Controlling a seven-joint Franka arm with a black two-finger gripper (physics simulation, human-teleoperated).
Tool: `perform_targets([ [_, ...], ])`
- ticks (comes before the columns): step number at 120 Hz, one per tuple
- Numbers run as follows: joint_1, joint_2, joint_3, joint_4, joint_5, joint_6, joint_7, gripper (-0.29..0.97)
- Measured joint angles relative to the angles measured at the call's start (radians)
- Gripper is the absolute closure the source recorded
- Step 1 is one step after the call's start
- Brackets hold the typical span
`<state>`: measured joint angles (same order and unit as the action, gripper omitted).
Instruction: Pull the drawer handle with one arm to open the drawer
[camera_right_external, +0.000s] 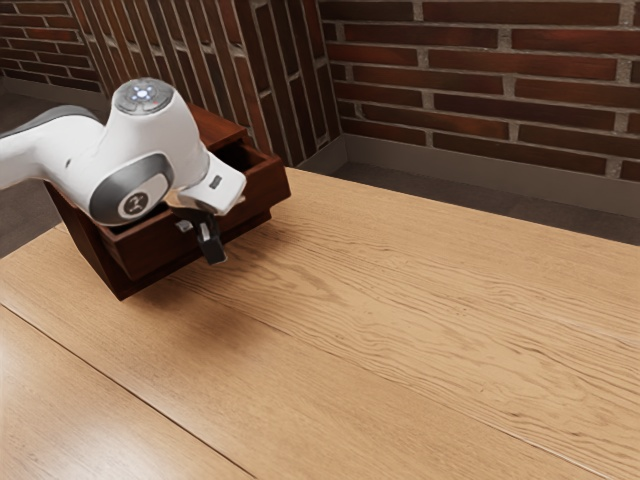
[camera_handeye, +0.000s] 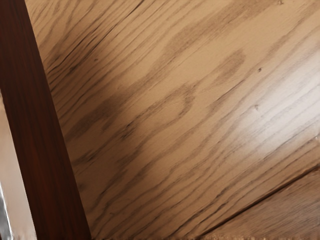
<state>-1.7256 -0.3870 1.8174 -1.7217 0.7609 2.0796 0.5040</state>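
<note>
A dark red-brown wooden cabinet (camera_right_external: 225, 130) stands at the table's far left corner. Its drawer (camera_right_external: 160, 245) sticks out toward the table's front, and part of its hollow inside shows behind the arm. My black gripper (camera_right_external: 209, 243) hangs down against the drawer's front panel, fingers close together on the small grey handle (camera_right_external: 184, 226). My white hand hides most of the handle. In the wrist view the drawer's front (camera_handeye: 35, 140) is a dark wooden band beside the hand, with the table (camera_handeye: 190, 120) below.
The light oak table (camera_right_external: 400, 320) stretches wide to the exterior view's right and front of the cabinet. A brick wall (camera_right_external: 480, 70) runs behind it, beyond a strip of grey floor.
</note>
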Motion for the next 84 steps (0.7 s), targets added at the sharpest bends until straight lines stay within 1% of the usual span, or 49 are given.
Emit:
perform_targets([
  [15, 0.029, 0.005, -0.039, -0.018, -0.001, 0.001, -0.008, 0.06],
  [23, 0.032, 0.01, -0.052, -0.036, -0.001, 0.004, -0.013, -0.01],
  [30, 0.036, 0.013, -0.059, -0.045, -0.002, 0.007, -0.017, -0.03],
  [39, 0.056, 0.015, -0.085, -0.056, -0.001, 0.01, -0.022, 0.01],
  [52, 0.096, 0.018, -0.139, -0.068, -0.002, 0.017, -0.029, 0.09],
  [57, 0.101, 0.019, -0.147, -0.071, -0.003, 0.019, -0.032, 0.09],
  [65, 0.103, 0.02, -0.156, -0.083, -0.002, 0.025, -0.037, 0.03],
  [73, 0.104, 0.02, -0.162, -0.092, -0.001, 0.03, -0.043, 0.0],
  [84, 0.105, 0.022, -0.166, -0.102, -0.002, 0.035, -0.05, 0.0],
])
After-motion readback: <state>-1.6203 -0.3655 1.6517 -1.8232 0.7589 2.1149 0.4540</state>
